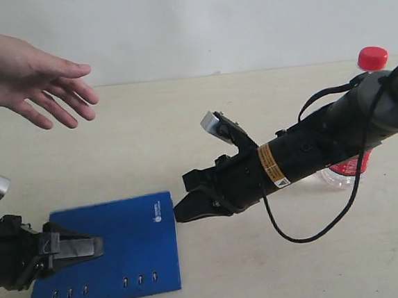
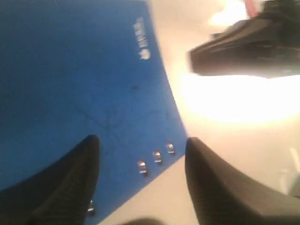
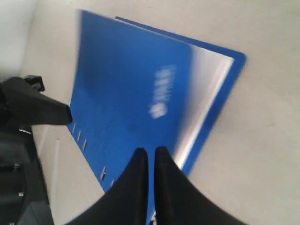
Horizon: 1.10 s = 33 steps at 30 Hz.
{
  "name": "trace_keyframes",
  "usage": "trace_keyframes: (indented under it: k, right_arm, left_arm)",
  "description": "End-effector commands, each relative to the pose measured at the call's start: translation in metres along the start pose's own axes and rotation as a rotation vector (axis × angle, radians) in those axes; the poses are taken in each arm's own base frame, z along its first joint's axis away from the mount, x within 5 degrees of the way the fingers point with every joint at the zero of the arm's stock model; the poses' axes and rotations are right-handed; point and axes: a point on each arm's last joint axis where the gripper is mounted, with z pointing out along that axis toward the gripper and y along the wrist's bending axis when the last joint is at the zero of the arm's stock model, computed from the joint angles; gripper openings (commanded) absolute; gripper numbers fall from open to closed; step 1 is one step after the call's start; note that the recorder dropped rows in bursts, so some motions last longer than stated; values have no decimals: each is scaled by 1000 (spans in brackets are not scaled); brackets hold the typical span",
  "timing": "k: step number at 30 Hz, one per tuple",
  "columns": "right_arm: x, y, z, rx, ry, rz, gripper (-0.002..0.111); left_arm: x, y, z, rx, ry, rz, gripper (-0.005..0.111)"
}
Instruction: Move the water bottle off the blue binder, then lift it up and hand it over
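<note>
Binder [image 1: 124, 246] lies flat beneath the open, empty left fingers [image 1: 79, 249]; closed, empty right fingers [image 1: 194, 209] hover beside its edge. Bottle [image 1: 372, 58], behind the right arm [image 1: 323, 138], could topple if that arm swings back.

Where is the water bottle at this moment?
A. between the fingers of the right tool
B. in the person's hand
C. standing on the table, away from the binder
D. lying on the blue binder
C: the water bottle stands on the table behind the right arm, well apart from the blue binder; the hand is empty and the right tool is shut on nothing.
</note>
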Motion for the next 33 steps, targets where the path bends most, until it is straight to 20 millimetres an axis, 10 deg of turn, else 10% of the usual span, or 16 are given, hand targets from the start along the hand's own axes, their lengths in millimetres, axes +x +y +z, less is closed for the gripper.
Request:
trace_keyframes:
  k: [1, 10, 15, 19, 33]
  right_arm:
    - [-6, 0, -20, 76, 18, -22, 0]
    - [-6, -4, -29, 115, 32, 91, 1]
    - [-6, -4, -29, 115, 30, 126, 35]
    - [-5, -3, -28, 113, 35, 122, 64]
    - [13, -30, 9, -190, 36, 376, 65]
  left_arm:
    - [2, 8, 1, -97, 22, -14, 52]
    - [-4, 22, -10, -337, -5, -27, 52]
    - [-7, 34, -17, -490, -28, -106, 52]
    - [-6, 32, -13, -445, -21, -129, 52]
    - [12, 19, 22, 25, 110, -139, 52]
